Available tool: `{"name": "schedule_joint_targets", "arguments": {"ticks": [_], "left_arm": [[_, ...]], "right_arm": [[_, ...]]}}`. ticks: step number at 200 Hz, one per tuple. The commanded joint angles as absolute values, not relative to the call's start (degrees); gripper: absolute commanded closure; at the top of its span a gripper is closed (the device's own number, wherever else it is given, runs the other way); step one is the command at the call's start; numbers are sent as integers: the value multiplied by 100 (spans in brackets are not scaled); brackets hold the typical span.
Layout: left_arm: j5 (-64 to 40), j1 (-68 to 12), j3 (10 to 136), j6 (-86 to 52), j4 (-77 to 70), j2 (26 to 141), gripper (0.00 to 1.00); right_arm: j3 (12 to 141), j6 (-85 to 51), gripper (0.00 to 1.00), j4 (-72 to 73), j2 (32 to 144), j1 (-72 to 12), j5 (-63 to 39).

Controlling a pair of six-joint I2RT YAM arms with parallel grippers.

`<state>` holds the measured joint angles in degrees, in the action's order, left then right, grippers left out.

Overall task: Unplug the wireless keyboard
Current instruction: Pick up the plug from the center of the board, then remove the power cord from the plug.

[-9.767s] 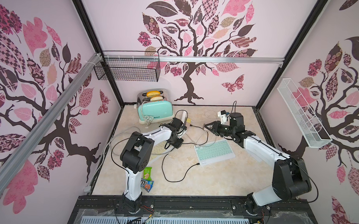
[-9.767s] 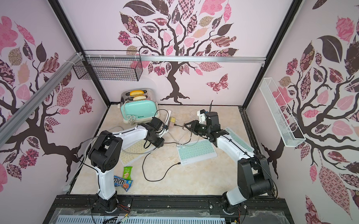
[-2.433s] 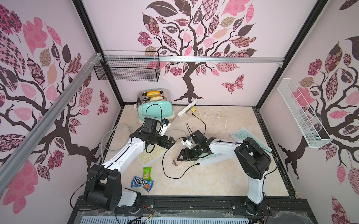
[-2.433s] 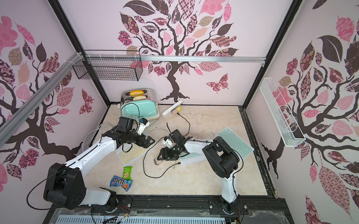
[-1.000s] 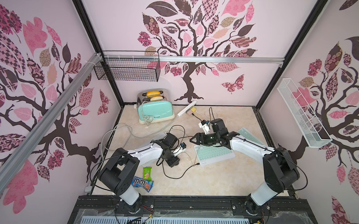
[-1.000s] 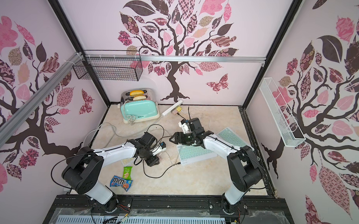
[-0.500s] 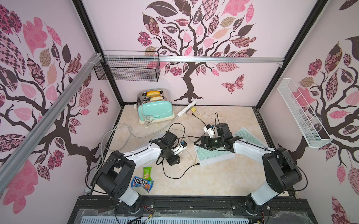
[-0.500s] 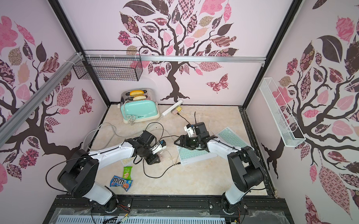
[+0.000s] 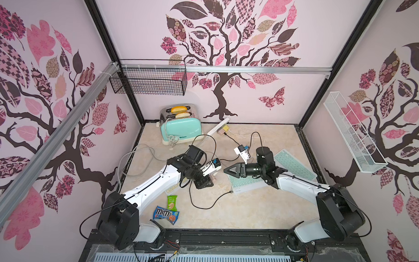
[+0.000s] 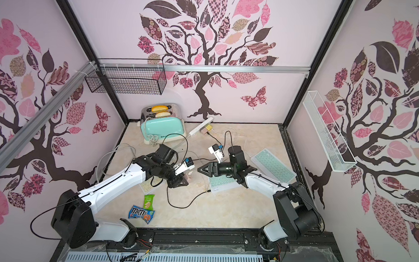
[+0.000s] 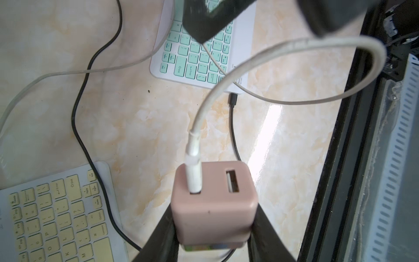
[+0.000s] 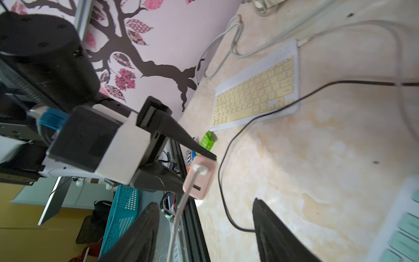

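Left wrist: left claw (image 11: pixel 213 226) pinching pink charger (image 11: pixel 213 204) with white cable (image 11: pixel 294 43); right claw (image 12: pixel 205 202) spread; top views: "m&m's" packet (image 9: pixel 166 214); bread (image 9: pixel 179 109) in toaster (image 9: pixel 181 129).

Toaster (image 9: pixel 180 128) stands back left against the wall (image 9: pixel 264 114) — snack packets (image 9: pixel 167 213) lie front left. A keyboard (image 9: pixel 243 185) lies mid-table under the right arm (image 9: pixel 297 184), a second keyboard (image 9: pixel 293 164) behind it, rightward; the charger (image 11: pixel 214 202) sits in the left gripper (image 11: pixel 213 212)
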<state>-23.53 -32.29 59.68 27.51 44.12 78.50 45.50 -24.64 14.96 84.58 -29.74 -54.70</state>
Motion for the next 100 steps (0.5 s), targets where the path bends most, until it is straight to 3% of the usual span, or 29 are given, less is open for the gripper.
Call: {"name": "schedule_joint_targets", "arguments": {"ticks": [1, 63, 100], "left_arm": [[-2725, -3243, 6200, 2913, 4662, 7604, 100], [-3009, -3243, 6404, 2965, 4914, 7534, 100], [-3075, -3250, 6546, 3053, 5035, 7554, 100]], "right_arm": [[4752, -2211, 36, 1935, 8548, -3143, -5880], [4939, -2801, 58, 3179, 9083, -3286, -6333], [4896, -2584, 61, 3338, 9140, -3296, -6709]]}}
